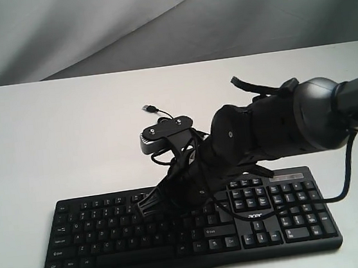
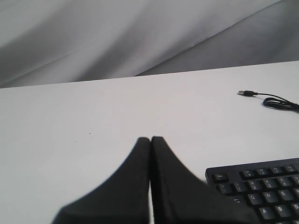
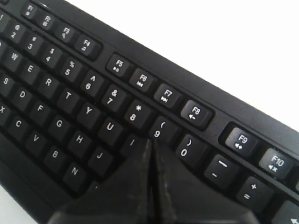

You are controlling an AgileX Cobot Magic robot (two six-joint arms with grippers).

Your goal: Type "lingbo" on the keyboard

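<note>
The black keyboard (image 1: 100,237) lies along the near edge of the white table, with its "acer" logo (image 1: 255,215) beside the number pad. My right gripper (image 1: 142,207) reaches across from the right and hangs low over the letter keys. In the right wrist view its fingers are shut, and the right gripper (image 3: 150,140) has its tip at the I key (image 3: 132,142), just below the 9 key (image 3: 159,131); whether it touches I cannot tell. My left gripper (image 2: 150,138) is shut and empty over bare table, left of the keyboard's (image 2: 261,186) Esc corner.
The keyboard's thin black cable (image 2: 280,102) curls on the table behind it and ends in a loose USB plug (image 1: 149,107). The right arm's bulky body (image 1: 275,129) and wrist camera (image 1: 166,130) hide the keyboard's middle. A grey cloth backdrop (image 1: 166,19) rises behind the table.
</note>
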